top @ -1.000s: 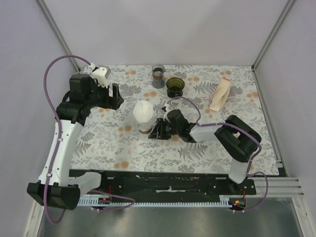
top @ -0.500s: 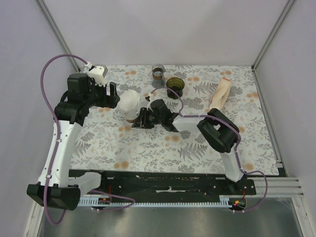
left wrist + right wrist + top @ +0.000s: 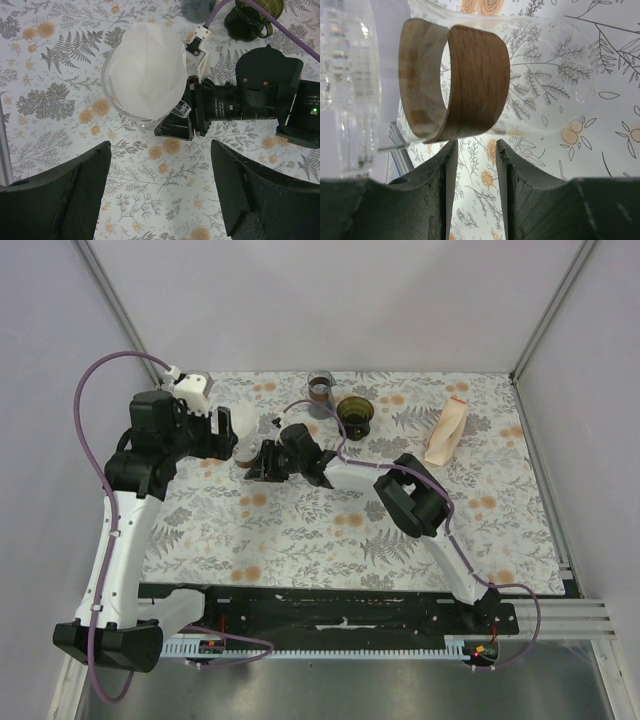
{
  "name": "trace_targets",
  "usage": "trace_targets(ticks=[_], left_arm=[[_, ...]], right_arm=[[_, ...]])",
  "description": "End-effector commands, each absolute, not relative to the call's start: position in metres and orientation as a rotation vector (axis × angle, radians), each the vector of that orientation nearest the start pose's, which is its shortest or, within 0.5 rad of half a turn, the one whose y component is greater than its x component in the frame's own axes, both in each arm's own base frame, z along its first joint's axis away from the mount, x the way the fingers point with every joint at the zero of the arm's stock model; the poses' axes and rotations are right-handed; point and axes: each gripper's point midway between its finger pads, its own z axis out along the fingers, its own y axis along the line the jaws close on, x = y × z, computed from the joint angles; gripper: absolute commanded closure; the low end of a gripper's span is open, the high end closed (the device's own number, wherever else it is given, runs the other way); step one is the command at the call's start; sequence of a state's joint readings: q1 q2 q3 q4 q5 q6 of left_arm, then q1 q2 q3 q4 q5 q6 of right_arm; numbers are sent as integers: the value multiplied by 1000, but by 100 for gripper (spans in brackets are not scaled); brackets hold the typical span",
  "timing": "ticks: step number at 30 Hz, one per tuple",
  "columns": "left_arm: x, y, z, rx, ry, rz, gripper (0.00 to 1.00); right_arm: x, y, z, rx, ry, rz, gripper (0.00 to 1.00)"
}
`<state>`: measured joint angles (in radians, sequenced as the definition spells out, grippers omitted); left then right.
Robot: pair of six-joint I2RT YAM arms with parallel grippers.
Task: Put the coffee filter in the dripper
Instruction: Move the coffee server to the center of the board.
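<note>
The right claw point(image 3: 176, 119), pushing the glass dripper point(image 3: 112, 102), is bringing the coffee filter point(image 3: 145, 70) in its top toward the wide-open left claw point(image 3: 160, 155)

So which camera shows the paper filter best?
The left wrist view: the coffee filter sits whole atop a clear glass vessel. The top view shows only a white sliver; the right wrist view shows none clearly.

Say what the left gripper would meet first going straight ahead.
Probably the filter, sitting in the dripper that the right gripper pushes; it lies straight ahead, though depth is unclear.
</note>
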<state>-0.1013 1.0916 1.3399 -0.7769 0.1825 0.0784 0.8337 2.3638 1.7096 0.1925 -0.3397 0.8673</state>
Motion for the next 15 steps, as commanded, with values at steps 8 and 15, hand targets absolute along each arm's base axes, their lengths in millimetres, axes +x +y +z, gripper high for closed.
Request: trace_targets(ticks=[8,15], left_arm=[[306,-63,325,353,2018,-215,11],[306,-65,326,372,2015,-228,11]], right_arm=[[338,480,119,-407,2236,1223,50],[319,399,148,-576,2235,916,40]])
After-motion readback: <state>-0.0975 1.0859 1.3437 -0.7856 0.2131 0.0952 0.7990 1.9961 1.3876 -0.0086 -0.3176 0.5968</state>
